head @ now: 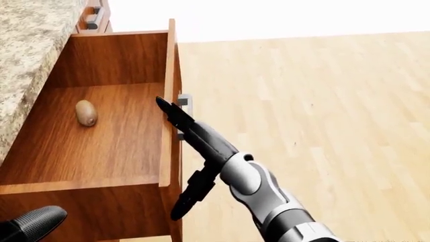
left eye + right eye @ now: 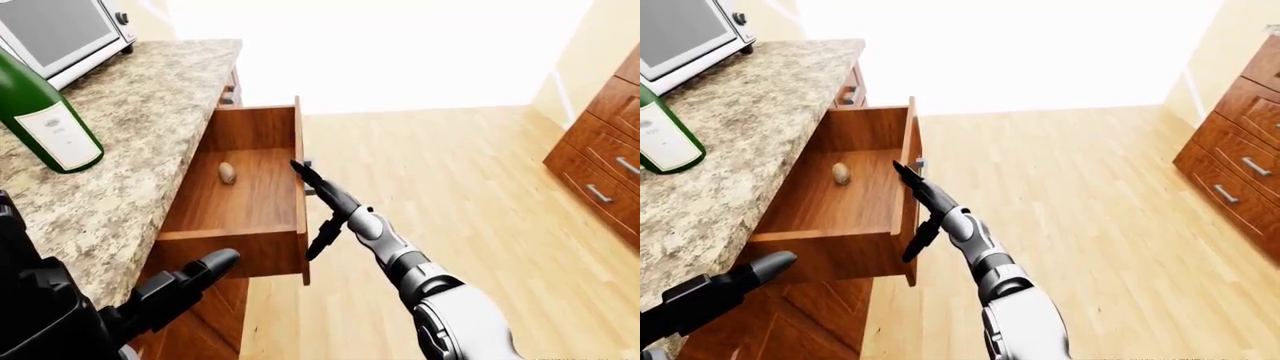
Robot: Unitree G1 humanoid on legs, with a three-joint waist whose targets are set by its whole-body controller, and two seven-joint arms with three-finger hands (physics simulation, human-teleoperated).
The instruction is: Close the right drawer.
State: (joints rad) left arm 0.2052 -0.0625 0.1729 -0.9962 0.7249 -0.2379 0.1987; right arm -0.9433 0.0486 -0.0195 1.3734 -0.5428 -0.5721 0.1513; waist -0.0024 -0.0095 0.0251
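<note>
Drawer (image 1: 101, 136) stands pulled out from under the counter (image 2: 130, 150), its front panel's face just left of the right hand (image 1: 176, 115), fingers extended and ungrasping against it by the handle (image 1: 184, 101); left hand (image 2: 185, 281) is farther.

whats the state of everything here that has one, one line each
right drawer: open, pulled well out from under the counter
small brown object: lying loose on the drawer floor
right robot hand: fingers extended, tips against the drawer front beside the handle, gripping nothing
left robot hand: open, empty, low by the counter edge
green bottle: upright on the counter
cabinet drawers at the view's right: closed
</note>
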